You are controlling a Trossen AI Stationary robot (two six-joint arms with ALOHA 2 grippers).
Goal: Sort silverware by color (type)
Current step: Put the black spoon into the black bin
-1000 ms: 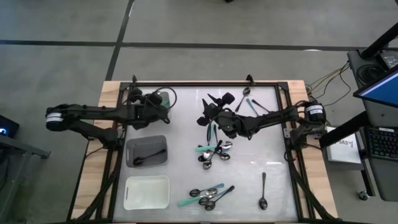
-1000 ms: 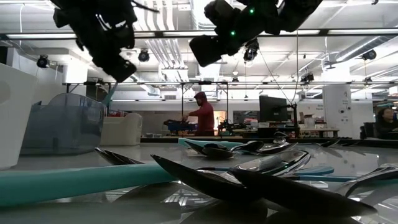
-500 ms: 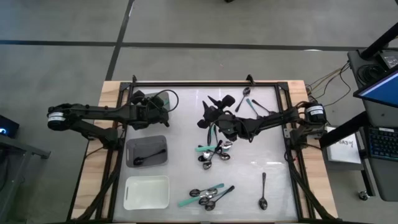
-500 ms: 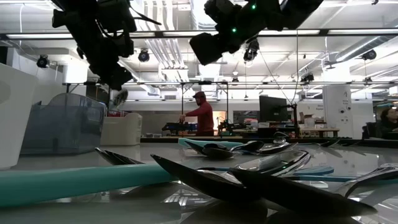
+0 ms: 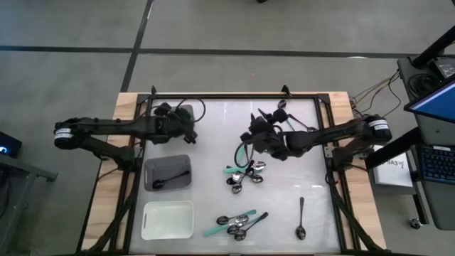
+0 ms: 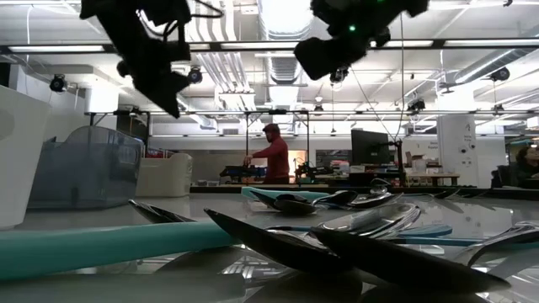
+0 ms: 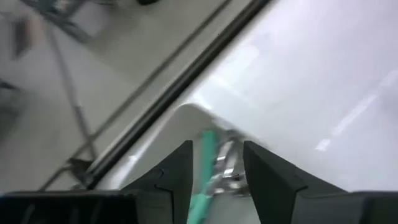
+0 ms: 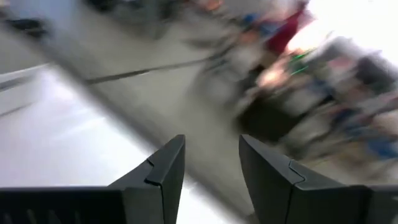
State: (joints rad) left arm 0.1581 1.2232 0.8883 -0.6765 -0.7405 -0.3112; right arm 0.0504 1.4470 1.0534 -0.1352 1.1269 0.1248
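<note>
High view: we saw most silverware unsorted mid-table; left gripper wide above a teal spoon, prob. just binned; right gripper wide, empty.

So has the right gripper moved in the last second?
Yes. In the high view the right gripper has shifted toward the table's right edge, away from the grey tray.
</note>
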